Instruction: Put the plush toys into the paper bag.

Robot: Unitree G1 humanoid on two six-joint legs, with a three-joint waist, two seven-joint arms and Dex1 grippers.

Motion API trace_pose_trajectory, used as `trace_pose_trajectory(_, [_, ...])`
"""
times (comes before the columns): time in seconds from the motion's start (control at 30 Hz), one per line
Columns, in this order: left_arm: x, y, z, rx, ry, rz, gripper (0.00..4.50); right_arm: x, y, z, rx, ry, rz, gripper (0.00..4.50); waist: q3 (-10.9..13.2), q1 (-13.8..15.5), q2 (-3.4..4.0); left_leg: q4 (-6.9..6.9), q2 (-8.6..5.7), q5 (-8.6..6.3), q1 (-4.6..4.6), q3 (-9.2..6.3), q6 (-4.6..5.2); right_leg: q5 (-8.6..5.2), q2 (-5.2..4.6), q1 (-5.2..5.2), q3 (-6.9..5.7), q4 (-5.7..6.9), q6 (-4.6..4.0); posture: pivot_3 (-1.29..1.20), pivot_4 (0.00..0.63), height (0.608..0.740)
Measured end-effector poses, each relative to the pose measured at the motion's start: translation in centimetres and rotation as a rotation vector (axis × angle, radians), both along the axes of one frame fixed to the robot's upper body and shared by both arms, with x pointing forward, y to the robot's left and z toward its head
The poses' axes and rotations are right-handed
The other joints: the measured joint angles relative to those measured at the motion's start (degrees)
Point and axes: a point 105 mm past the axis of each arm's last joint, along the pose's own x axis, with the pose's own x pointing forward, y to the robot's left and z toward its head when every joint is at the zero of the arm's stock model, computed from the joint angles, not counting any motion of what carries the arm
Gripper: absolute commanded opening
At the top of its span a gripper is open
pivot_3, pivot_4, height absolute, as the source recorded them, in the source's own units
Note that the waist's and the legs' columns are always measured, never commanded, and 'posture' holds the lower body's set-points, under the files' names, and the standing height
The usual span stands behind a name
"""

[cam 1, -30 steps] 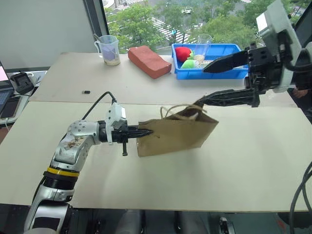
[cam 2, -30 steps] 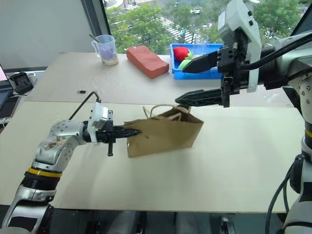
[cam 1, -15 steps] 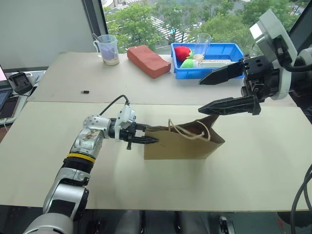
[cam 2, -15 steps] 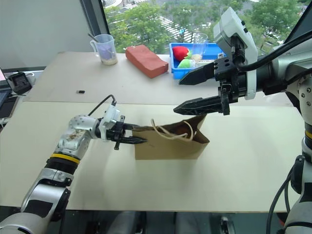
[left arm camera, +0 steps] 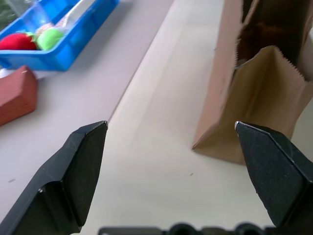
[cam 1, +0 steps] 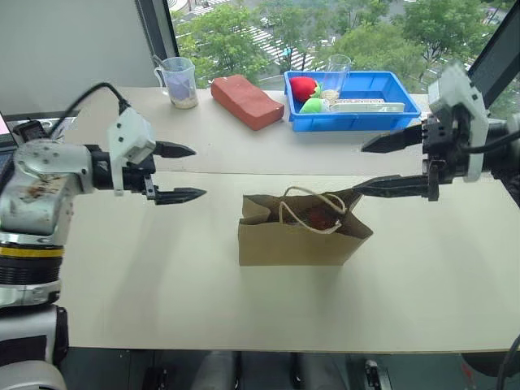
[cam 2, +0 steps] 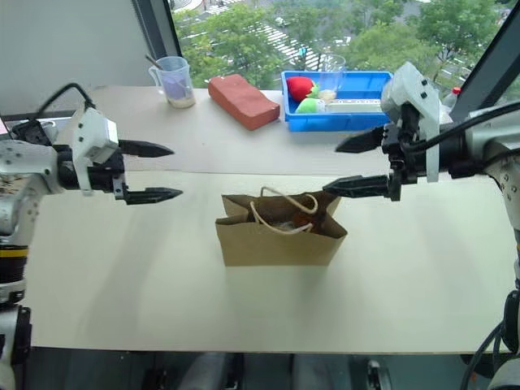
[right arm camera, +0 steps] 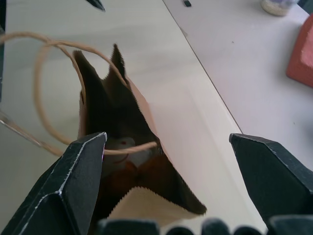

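Observation:
The brown paper bag [cam 1: 299, 236] stands upright on the near table with its mouth open and its loop handles [cam 1: 302, 213] drooping over the rim. Inside, the right wrist view shows both plush toys: the white one [right arm camera: 125, 149] and the reddish-brown one [right arm camera: 146, 177]. The reddish-brown toy [cam 1: 320, 218] also peeks out in the head view. My left gripper [cam 1: 197, 171] hangs open to the left of the bag, well apart from it. My right gripper [cam 1: 359, 169] is open just above the bag's right top corner, holding nothing.
On the far table stand a blue bin [cam 1: 390, 118] with red and green round items, a reddish-brown brick [cam 1: 248, 99], a measuring cup [cam 1: 180, 81] and a clear cup [cam 1: 340, 73]. A black device [cam 1: 36, 135] lies at the left edge.
My left gripper let go of the bag's left edge, opened wide and pulled away up and to the left. The bag settled upright on the table. My right gripper sank slightly rightward, still open.

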Motion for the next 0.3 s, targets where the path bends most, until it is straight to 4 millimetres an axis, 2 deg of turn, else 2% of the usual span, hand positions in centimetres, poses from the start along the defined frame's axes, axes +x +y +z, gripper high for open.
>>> trace_pose_trajectory(0.3, [-0.14,0.03,0.02,-0.013,0.026,0.045,4.47,0.21,-0.77,-0.06,0.023,-0.037,-0.056,4.5,0.0,-0.2,0.0,0.01,0.01,0.01,0.03,0.01,-0.01,0.0,0.01,0.02,0.0,-0.01,0.0,0.0,0.15,0.74])
